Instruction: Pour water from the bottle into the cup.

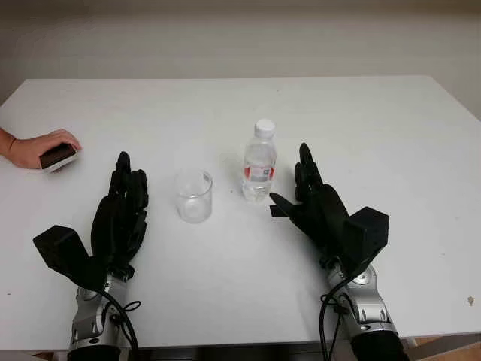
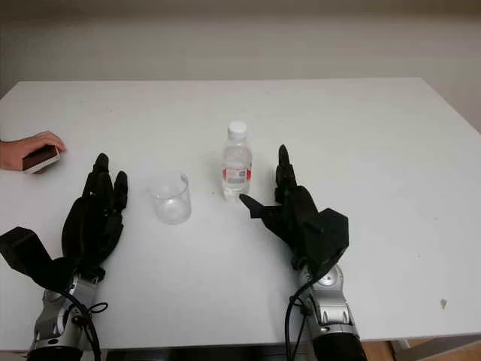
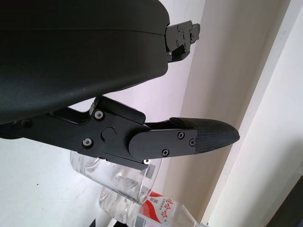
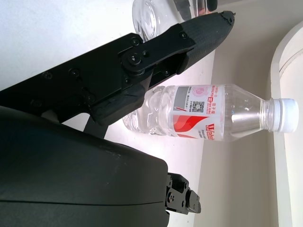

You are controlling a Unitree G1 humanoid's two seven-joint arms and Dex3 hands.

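A clear water bottle point(image 1: 259, 163) with a white cap and a red-and-white label stands upright near the table's middle. To its left stands an empty clear glass cup point(image 1: 194, 195). My right hand point(image 1: 304, 192) is open just right of the bottle, thumb reaching toward its base, not touching it. The right wrist view has the bottle point(image 4: 208, 113) close beside the fingers point(image 4: 189, 38). My left hand point(image 1: 126, 197) is open above the table left of the cup. The left wrist view catches the cup point(image 3: 120, 177) and the bottle's label point(image 3: 158, 208) past a finger point(image 3: 189, 137).
A person's hand point(image 1: 34, 147) holds a small dark device point(image 1: 58, 157) at the table's left edge. The white table point(image 1: 361, 128) stretches wide behind and to the right of the bottle. A small speck point(image 1: 470, 300) lies near the right front corner.
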